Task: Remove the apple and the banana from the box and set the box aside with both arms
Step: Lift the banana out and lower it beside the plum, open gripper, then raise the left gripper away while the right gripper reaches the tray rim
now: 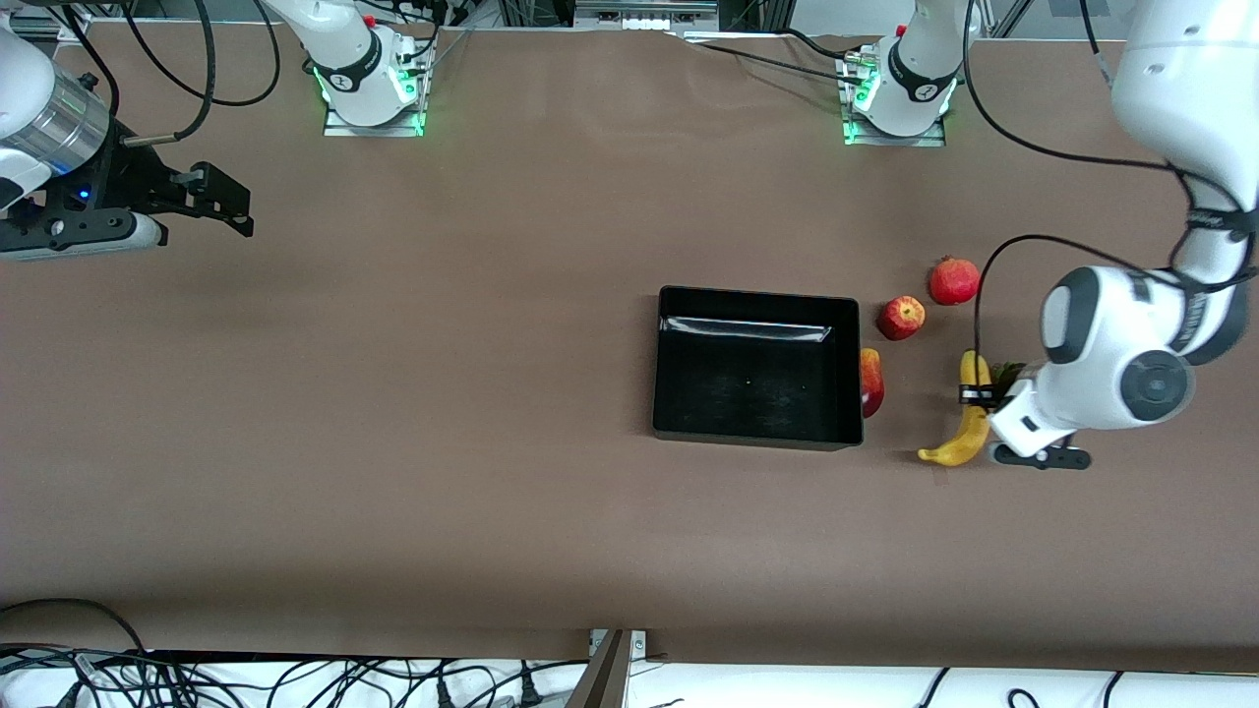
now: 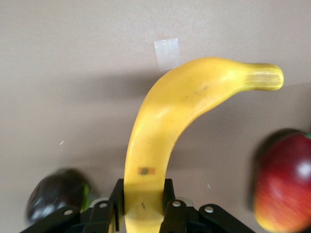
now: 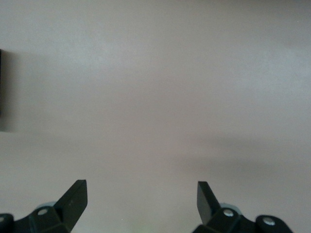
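Note:
The black box (image 1: 757, 295) stands on the table toward the left arm's end. The mango (image 1: 871, 382) lies against its wall; it also shows in the left wrist view (image 2: 284, 184). The apple (image 1: 901, 318) and pomegranate (image 1: 954, 280) lie farther from the front camera. My left gripper (image 1: 977, 395) is shut on the banana (image 1: 969, 423), above the table; its fingers (image 2: 167, 194) press both sides of the banana (image 2: 165, 131). The dark purple fruit (image 2: 56, 194) lies beside it, mostly hidden by the arm (image 1: 1005, 374). My right gripper (image 1: 221, 202) waits open and empty over the right arm's end of the table (image 3: 141, 199).
A small patch of clear tape (image 2: 166, 48) sticks to the brown table by the banana. The arm bases (image 1: 374, 88) stand along the table's edge farthest from the front camera. Cables (image 1: 197, 678) lie below the near edge.

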You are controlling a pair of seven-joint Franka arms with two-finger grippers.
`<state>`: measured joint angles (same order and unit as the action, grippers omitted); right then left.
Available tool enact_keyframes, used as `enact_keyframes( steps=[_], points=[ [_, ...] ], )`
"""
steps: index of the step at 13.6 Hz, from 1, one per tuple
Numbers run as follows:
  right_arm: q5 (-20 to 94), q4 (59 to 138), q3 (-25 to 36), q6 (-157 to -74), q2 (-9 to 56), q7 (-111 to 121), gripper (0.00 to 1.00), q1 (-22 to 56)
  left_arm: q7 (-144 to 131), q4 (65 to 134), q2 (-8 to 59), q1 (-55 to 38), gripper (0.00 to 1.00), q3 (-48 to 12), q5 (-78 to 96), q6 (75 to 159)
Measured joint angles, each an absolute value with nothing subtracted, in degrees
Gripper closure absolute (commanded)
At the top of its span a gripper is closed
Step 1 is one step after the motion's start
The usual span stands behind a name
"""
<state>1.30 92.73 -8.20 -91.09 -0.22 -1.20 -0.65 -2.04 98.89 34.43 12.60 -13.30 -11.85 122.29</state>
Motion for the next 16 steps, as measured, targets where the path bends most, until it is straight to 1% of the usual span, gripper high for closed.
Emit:
enact_keyframes(
  steps=[1,2,3,8,9,10,11,13,16],
  points=[
    [1.30,92.73,-8.20,-91.09,-0.22,-1.20,0.00,-0.65,-2.05,101.50,34.58,13.03,0.87,-13.29,-13.62,126.47],
    [1.30,92.73,-8.20,-91.09,-0.22,-1.20,0.00,-0.65,-2.06,103.49,34.58,13.81,0.61,-13.27,-15.03,129.48],
    [1.30,92.73,-8.20,-91.09,-0.22,-1.20,0.00,-0.65,-2.04,104.75,34.58,14.65,0.01,-13.26,-15.82,131.15],
    [1.30,92.73,-8.22,-91.09,-0.21,-1.21,0.00,-0.64,-1.97,104.97,33.82,15.70,0.00,-13.82,-15.98,132.00],
    [1.31,92.73,-8.22,-91.30,-0.19,-1.21,0.00,-0.64,-1.97,104.28,32.99,15.74,0.00,-14.35,-15.98,131.33],
    [1.31,92.73,-8.22,-92.25,-0.12,-1.21,0.00,-0.64,-1.97,102.92,31.74,15.77,0.00,-15.31,-15.98,128.87],
    [1.31,92.74,-8.23,-93.88,0.16,-1.20,0.00,-0.64,-1.99,100.64,30.29,15.78,0.00,-16.81,-15.96,124.63],
    [1.31,92.78,-8.22,-95.71,1.44,-1.13,0.00,-0.64,-2.22,93.11,27.82,15.51,0.00,-20.19,-14.91,111.98],
    [1.40,93.14,-8.60,-93.18,4.54,-0.72,0.00,0.25,-2.23,82.06,25.89,14.72,0.00,-22.58,-13.20,95.28]
  ],
)
